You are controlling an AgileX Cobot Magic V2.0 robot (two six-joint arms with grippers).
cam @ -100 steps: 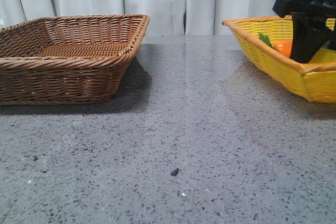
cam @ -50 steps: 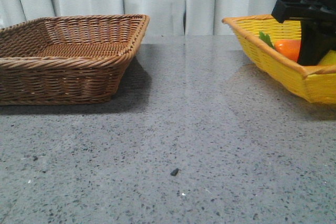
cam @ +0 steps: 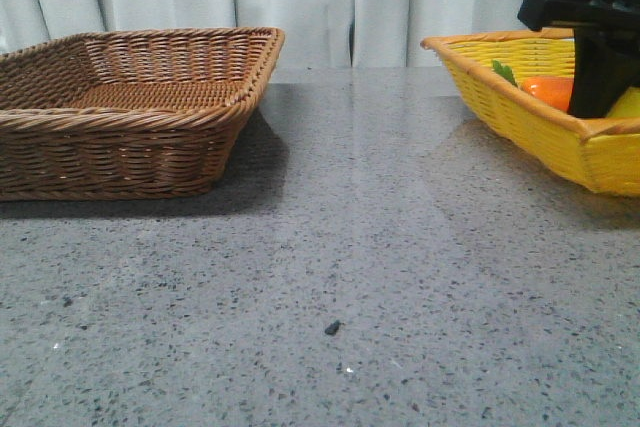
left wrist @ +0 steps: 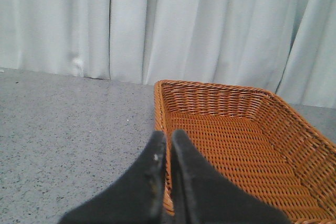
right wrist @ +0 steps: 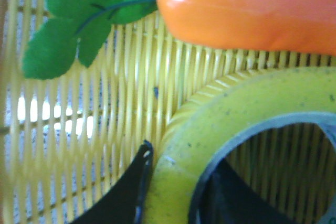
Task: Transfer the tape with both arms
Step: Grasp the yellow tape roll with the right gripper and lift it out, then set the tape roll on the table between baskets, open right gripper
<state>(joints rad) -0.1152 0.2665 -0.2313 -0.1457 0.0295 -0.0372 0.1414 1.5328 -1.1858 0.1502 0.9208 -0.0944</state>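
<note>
The yellow tape roll point(right wrist: 252, 108) lies in the yellow basket point(cam: 520, 117) beside an orange carrot point(right wrist: 247, 9) with green leaves point(right wrist: 68, 24). My right gripper point(right wrist: 181, 161) straddles the roll's wall, one finger against the outer face and the other inside the core, closing on it. In the front view the right gripper point(cam: 598, 67) reaches down into the basket, and a bit of the tape point(cam: 627, 105) shows beside it. My left gripper point(left wrist: 169, 136) is shut and empty over the near rim of the brown basket point(left wrist: 236, 145). It is out of the front view.
The brown wicker basket point(cam: 120, 157) stands at the table's left and holds nothing visible. A small dark speck point(cam: 332, 328) lies on the grey table between the baskets. White curtains hang behind.
My right gripper has been closing inside the yellow basket, uncovering more of the carrot. The brown basket has not moved.
</note>
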